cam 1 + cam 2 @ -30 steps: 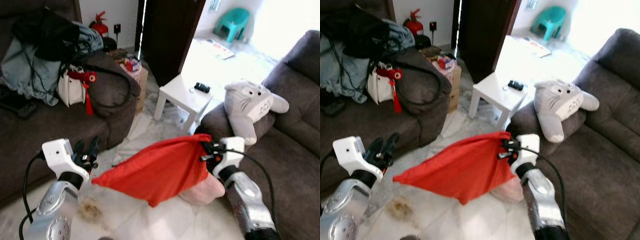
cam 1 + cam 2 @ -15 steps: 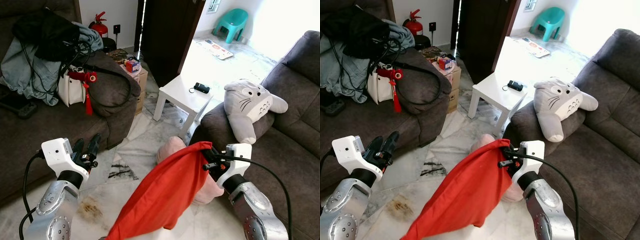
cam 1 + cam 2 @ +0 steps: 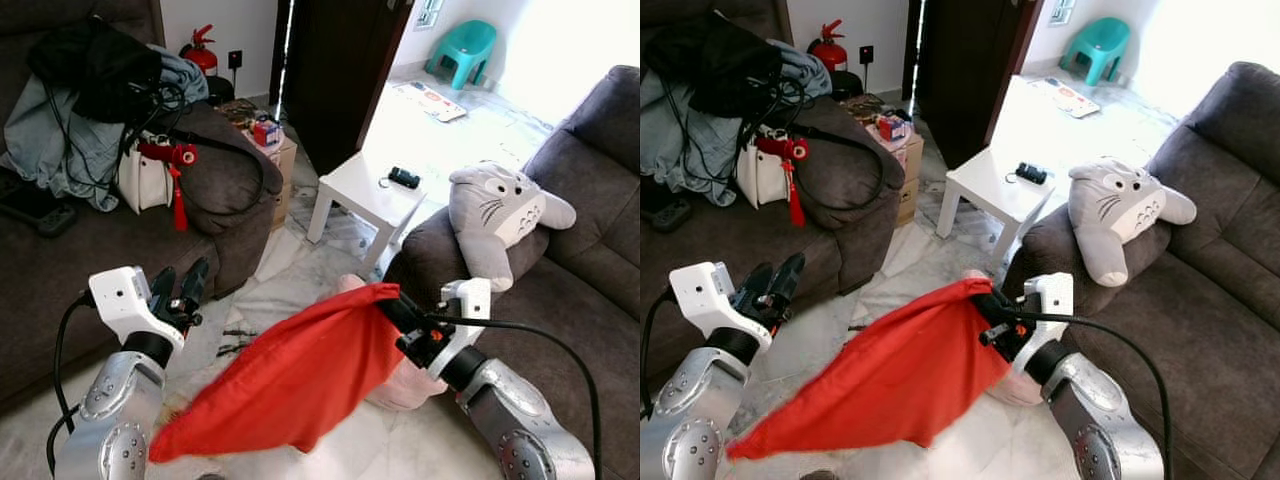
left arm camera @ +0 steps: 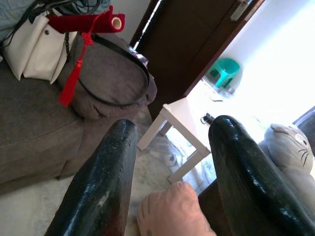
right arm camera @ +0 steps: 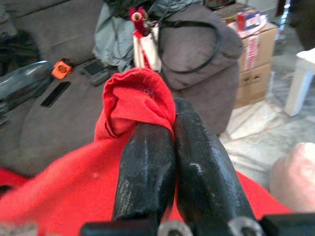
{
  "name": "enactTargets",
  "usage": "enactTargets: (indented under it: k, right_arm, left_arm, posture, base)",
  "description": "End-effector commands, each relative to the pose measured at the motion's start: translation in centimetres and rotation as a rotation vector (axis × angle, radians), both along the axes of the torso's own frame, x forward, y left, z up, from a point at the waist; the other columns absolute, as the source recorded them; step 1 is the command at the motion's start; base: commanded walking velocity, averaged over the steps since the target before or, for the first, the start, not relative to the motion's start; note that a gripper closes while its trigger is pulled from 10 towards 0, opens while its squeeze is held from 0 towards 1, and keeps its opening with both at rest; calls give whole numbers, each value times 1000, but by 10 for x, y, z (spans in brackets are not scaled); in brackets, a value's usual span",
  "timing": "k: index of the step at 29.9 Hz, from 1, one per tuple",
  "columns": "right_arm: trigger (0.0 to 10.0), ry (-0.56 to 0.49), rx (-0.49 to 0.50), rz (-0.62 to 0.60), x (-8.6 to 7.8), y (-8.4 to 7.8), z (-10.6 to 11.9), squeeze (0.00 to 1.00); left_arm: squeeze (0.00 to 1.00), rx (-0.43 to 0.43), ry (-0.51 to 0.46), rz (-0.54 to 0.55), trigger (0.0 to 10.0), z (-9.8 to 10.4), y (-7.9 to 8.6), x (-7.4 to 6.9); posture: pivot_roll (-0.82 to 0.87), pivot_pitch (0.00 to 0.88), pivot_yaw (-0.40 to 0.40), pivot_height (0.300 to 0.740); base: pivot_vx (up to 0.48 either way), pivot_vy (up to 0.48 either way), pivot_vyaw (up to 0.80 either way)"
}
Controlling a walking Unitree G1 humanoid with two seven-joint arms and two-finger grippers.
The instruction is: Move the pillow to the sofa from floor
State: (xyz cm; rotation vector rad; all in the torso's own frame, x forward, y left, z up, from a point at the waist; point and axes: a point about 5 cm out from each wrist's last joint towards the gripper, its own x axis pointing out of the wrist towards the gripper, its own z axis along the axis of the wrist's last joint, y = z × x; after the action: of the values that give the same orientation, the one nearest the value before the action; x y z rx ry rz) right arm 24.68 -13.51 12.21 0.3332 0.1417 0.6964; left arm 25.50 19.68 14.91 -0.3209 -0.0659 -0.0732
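Observation:
A red cloth (image 3: 290, 380), thin and limp, hangs over the marble floor in front of me. My right gripper (image 3: 392, 305) is shut on its upper right corner, and in the right wrist view the red fabric (image 5: 138, 98) is bunched over the closed fingertips. The cloth stretches down and to the left from that grip. My left gripper (image 3: 180, 285) is held up at the left, open and holding nothing, apart from the cloth. A pink pillow (image 3: 410, 385) lies on the floor behind the red cloth, partly hidden by it.
A grey sofa (image 3: 590, 290) stands at the right with a grey plush toy (image 3: 500, 215) on its arm. A second sofa (image 3: 100, 250) at the left carries clothes and a white bag (image 3: 145, 180). A small white table (image 3: 365, 190) and a cardboard box (image 3: 285, 160) stand beyond.
The red cloth has swung: spread out to the left, then hanging down, now stretched down-left again. The right gripper has kept its hold and risen slightly. The left arm has barely moved.

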Motion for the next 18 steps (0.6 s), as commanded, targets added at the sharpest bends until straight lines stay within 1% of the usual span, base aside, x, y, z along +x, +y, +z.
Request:
enactTargets:
  k: [1,3,6,7,9,12,13,15,18]
  right_arm:
    - [10000,-173,36,43,-1,-2,37,0]
    - [10000,-165,34,63,-2,-3,35,0]
    - [10000,-131,-19,119,-7,-16,27,0]
    - [10000,-129,-23,121,-8,-17,27,0]
    - [10000,-109,-36,132,-9,-24,23,0]
    - [10000,-95,-105,158,-11,-34,18,0]
    - [10000,-82,-111,158,-11,-40,17,0]
    - [10000,-72,-104,134,-10,-47,15,0]
    - [10000,-58,-114,132,-10,-51,10,0]
  left_arm:
    - [0,-1,-26,-27,10000,5,-6,1]
    - [0,-1,-27,-30,10000,5,-6,1]
    - [0,-3,-13,-55,10000,3,-8,-4]
    - [0,-5,-11,-59,10000,3,-8,-5]
    - [0,-17,2,-102,10000,1,-11,-9]
    - [0,-25,17,-143,10000,-1,-13,-16]
    - [0,-25,26,-151,10000,-3,-11,-19]
    - [0,-26,34,-150,10000,-4,-9,-21]
    - [0,-31,31,-149,10000,-3,-9,-20]
  posture:
    - [276,16,-224,740]
    - [278,18,-227,740]
    - [281,18,-227,740]
    - [281,18,-227,740]
    - [281,19,-228,740]
    - [281,19,-226,740]
    - [283,19,-224,740]
    - [282,20,-224,740]
    - [283,17,-222,740]
  base:
    - [0,0,0]
    - [0,0,0]
    - [0,0,0]
    - [0,0,0]
    - [0,0,0]
    - [0,0,0]
    - [0,0,0]
    - [0,0,0]
    - [0,0,0]
